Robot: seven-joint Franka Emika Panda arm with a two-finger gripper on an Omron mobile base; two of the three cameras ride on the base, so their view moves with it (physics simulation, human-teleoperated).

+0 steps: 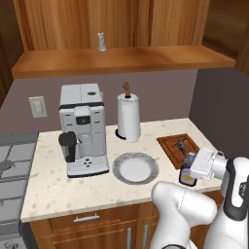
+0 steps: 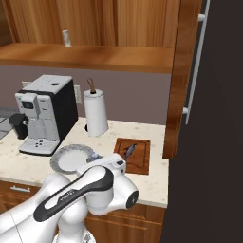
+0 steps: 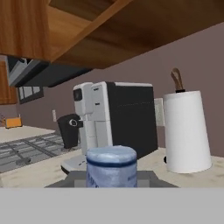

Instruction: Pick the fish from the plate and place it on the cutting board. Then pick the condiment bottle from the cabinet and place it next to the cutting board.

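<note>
Resting on the cutting board [image 1: 171, 147], fish [image 1: 181, 145]; beside the board I hold my claw [image 1: 188, 171] low, clamped on the condiment bottle [image 3: 111, 165].

paper towel roll [image 1: 129, 116] (upright), coffee machine [image 1: 82, 129] behind

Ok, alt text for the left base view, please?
The gripper holds the condiment bottle at the counter's front edge beside the cutting board, where the fish lies. An empty plate, coffee machine and paper towel roll stand to the left.
</note>
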